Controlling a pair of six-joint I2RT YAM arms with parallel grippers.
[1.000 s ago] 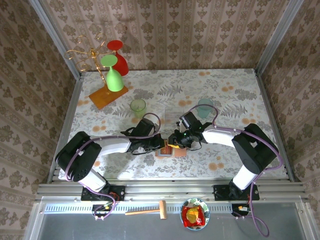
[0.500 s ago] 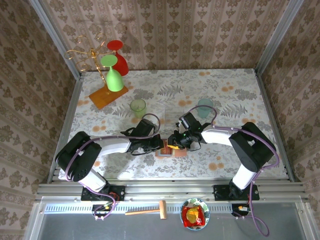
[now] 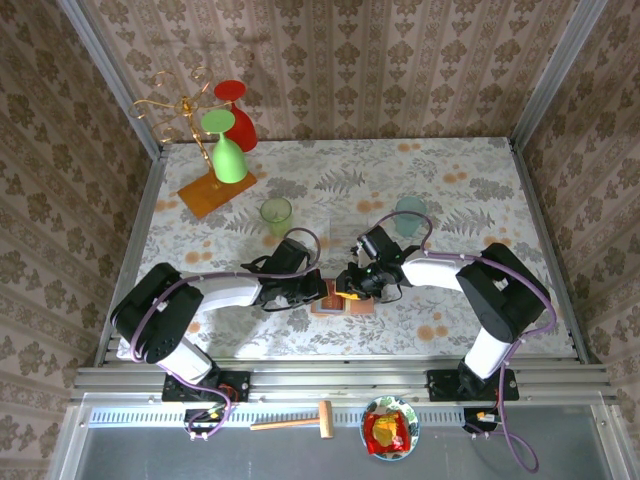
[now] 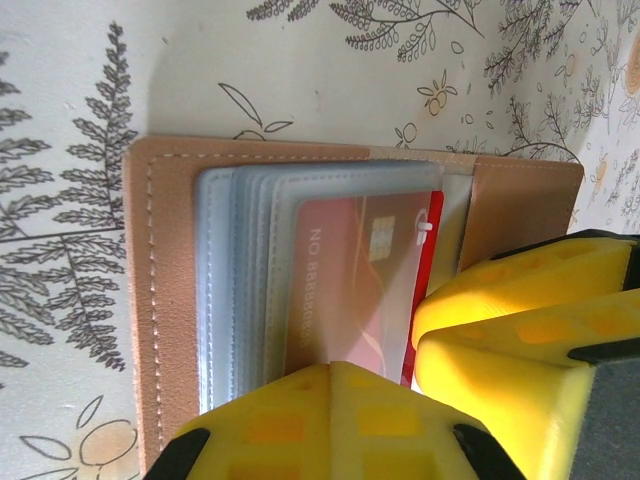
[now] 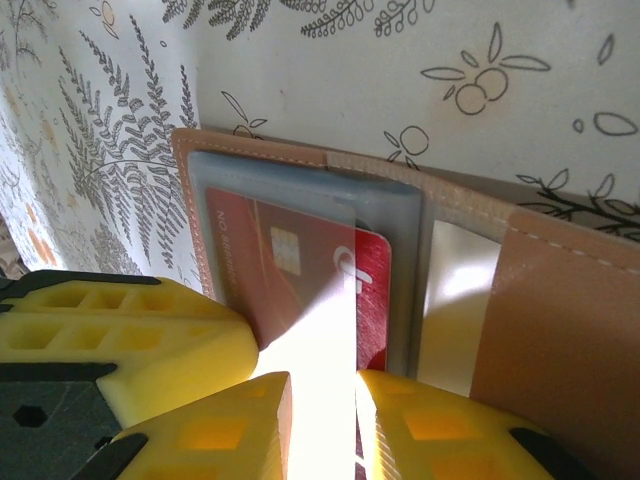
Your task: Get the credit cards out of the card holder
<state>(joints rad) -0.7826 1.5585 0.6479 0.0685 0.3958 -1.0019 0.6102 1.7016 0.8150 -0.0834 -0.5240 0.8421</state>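
The right gripper (image 5: 318, 388) is part open at the edge of a red credit card (image 5: 290, 265), which lies half under a grey-blue pocket of the card holder (image 5: 560, 330). The left gripper (image 4: 405, 350) has its yellow fingers pressed together over the card holder's inner face, just beside that card. The card holder lies open and flat on the floral table (image 5: 400, 60), between the two grippers.

Spotted card holder (image 3: 341, 304) flat on table (image 3: 470, 170), front centre, credit card (image 4: 350, 280) in its pocket. Had left gripper (image 3: 321, 290) at its left, right gripper (image 3: 347, 290) at its right.
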